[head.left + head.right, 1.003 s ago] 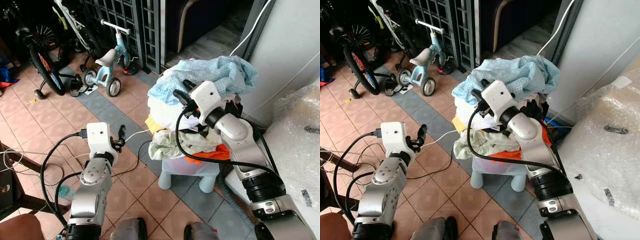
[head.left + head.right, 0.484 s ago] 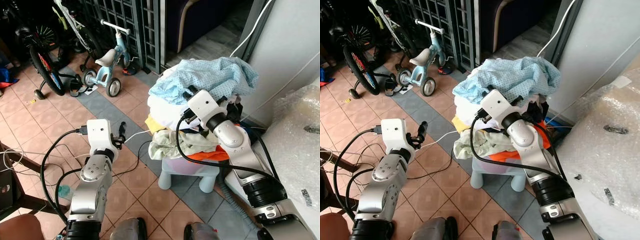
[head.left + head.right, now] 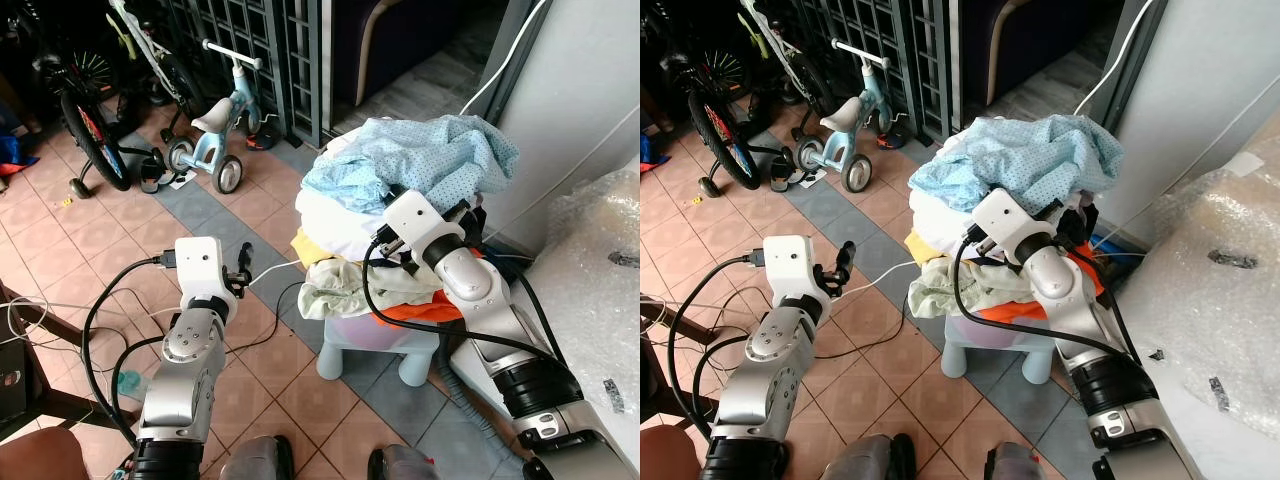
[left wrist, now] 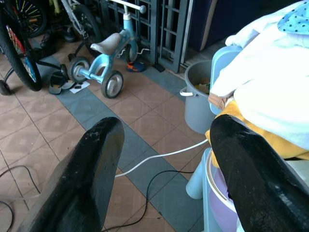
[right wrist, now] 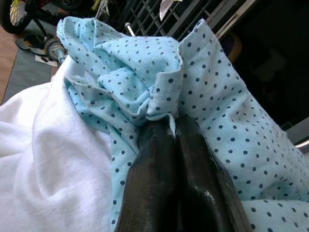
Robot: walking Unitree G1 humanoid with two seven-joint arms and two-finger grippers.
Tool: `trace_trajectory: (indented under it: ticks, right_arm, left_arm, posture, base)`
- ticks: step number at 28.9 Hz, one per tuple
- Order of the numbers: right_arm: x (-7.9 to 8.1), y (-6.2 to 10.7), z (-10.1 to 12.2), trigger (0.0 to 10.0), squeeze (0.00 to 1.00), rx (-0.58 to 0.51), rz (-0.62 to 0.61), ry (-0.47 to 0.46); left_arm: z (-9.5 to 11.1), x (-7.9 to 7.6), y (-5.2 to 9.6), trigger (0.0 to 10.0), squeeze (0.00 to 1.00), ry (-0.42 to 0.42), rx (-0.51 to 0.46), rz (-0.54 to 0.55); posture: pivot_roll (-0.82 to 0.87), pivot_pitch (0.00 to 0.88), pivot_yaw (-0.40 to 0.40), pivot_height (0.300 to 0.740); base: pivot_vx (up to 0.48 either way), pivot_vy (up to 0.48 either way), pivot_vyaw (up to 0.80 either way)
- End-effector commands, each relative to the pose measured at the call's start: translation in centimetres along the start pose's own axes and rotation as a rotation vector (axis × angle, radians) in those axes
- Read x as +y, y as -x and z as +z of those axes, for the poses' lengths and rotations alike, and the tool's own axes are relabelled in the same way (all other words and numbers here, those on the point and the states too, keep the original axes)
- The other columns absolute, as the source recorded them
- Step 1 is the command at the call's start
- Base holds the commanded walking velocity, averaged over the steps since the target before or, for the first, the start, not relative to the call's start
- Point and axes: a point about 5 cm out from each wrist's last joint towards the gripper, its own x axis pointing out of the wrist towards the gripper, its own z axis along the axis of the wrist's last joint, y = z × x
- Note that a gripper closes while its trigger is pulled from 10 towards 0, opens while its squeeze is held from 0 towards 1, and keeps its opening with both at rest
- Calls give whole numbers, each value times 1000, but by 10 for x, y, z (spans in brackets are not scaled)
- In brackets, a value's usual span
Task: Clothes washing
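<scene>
Right tool [image 5: 171, 128] pinched on blue dotted cloth [image 3: 420, 160], frame centre; left tool [image 4: 164, 164] apart.
Pulling may topple heaped laundry pile [image 3: 350, 285] off small stool [image 3: 375, 345].

Right gripper [image 5: 174, 128] pinches a fold of light-blue dotted cloth [image 5: 227, 116], fingers together. White cloth [image 5: 48, 159] lies at nine o'clock.

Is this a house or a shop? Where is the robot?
Probably a house's tiled porch or utility area. A child's tricycle and bicycle are parked by a metal gate, and a laundry pile sits on a stool.
</scene>
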Motion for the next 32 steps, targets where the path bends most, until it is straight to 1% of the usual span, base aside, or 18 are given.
trace_trajectory:
  ticks: [1, 2, 3, 4, 6, 9, 11, 14, 15, 16, 20, 21, 23, 27, 28, 29, 30, 32]
  right_arm:
    - [-12, 1, 0, 10000, 0, -5, -59, -20]
    - [-12, 1, 0, 10000, 0, -5, -59, -20]
    - [-21, 1, 12, 10000, 0, -77, -100, -34]
    - [-25, 1, 21, 10000, 1000, -138, -123, -62]
    - [-25, 1, 24, 10000, 1000, -163, -118, -67]
    - [-28, 1, 29, 10000, 1000, -203, -155, -78]
    - [-29, 0, 28, 10000, 1000, -192, -162, -76]
    - [-26, -6, 16, 10000, 1000, -100, -136, -68]
    - [-18, -10, 8, 10000, 1000, -42, -96, -101]
    - [-14, -12, 4, 10000, 1000, -7, -76, -112]
    - [0, -15, -8, 10000, 1000, 93, -32, -167]
    - [5, -16, -12, 10000, 1000, 127, -2, -169]
    - [12, -16, -16, 10000, 1000, 162, 28, -185]
    - [15, -16, -18, 10000, 1000, 172, 35, -193]
    - [16, -17, -18, 8118, 1000, 170, 36, -196]
    - [16, -17, -17, 0, 1000, 164, 41, -207]
    - [17, -17, -18, 0, 0, 168, 44, -236]
    - [18, -17, -19, 0, 0, 178, 44, -260]
  left_arm:
    - [-4, 3, 1, 10000, 0, -7, 15, 11]
    - [-4, 3, 1, 10000, 0, -7, 15, 11]
    - [-4, 3, 1, 10000, 0, -8, 16, 10]
    - [-5, 2, 1, 10000, 0, -8, 18, 7]
    - [-5, 1, 1, 10000, 0, -7, 18, 4]
    - [-5, -1, 1, 10000, 0, -6, 18, 1]
    - [-4, 0, 1, 10000, 0, -6, 17, 1]
    - [-5, 1, 1, 10000, 0, -8, 19, 4]
    - [-5, 1, 2, 10000, 0, -8, 20, 4]
    - [-5, 1, 1, 10000, 0, -8, 20, 4]
    - [-5, 0, 2, 10000, 0, -5, 20, 3]
    - [-5, 0, 2, 10000, 0, -5, 20, 3]
    - [-6, -1, 2, 10000, 0, -3, 20, 3]
    - [-6, 0, 2, 10000, 0, -3, 21, 4]
    - [-6, 0, 2, 10000, 0, -3, 22, 5]
    - [-6, 0, 3, 10000, 0, -3, 22, 6]
    - [-6, 0, 3, 10000, 0, -3, 23, 7]
    - [-6, 0, 3, 10000, 0, -3, 24, 8]
  posture:
    - [-32, 90, 58, 740]
    - [-32, 90, 58, 740]
    - [-35, 90, 60, 740]
    - [-38, 89, 60, 740]
    - [-38, 90, 60, 740]
    - [-35, 91, 59, 740]
    - [-35, 92, 60, 740]
    - [-32, 93, 60, 740]
    - [-30, 93, 59, 740]
    - [-28, 92, 59, 740]
    - [-28, 90, 56, 740]
    - [-27, 90, 54, 740]
    - [-24, 90, 54, 740]
    - [-23, 91, 54, 740]
    - [-23, 91, 54, 740]
    - [-24, 92, 51, 740]
    - [-25, 93, 51, 740]
    - [-25, 93, 50, 740]
  base:
    - [0, 0, 0]
    - [0, 0, 0]
    - [0, 0, 0]
    - [0, 0, 0]
    - [0, 0, 0]
    - [0, 0, 0]
    - [0, 0, 0]
    - [0, 0, 0]
    - [0, 0, 0]
    - [0, 0, 0]
    - [0, 0, 0]
    - [0, 0, 0]
    - [0, 0, 0]
    - [0, 0, 0]
    - [0, 0, 0]
    - [0, 0, 0]
    - [0, 0, 0]
    - [0, 0, 0]
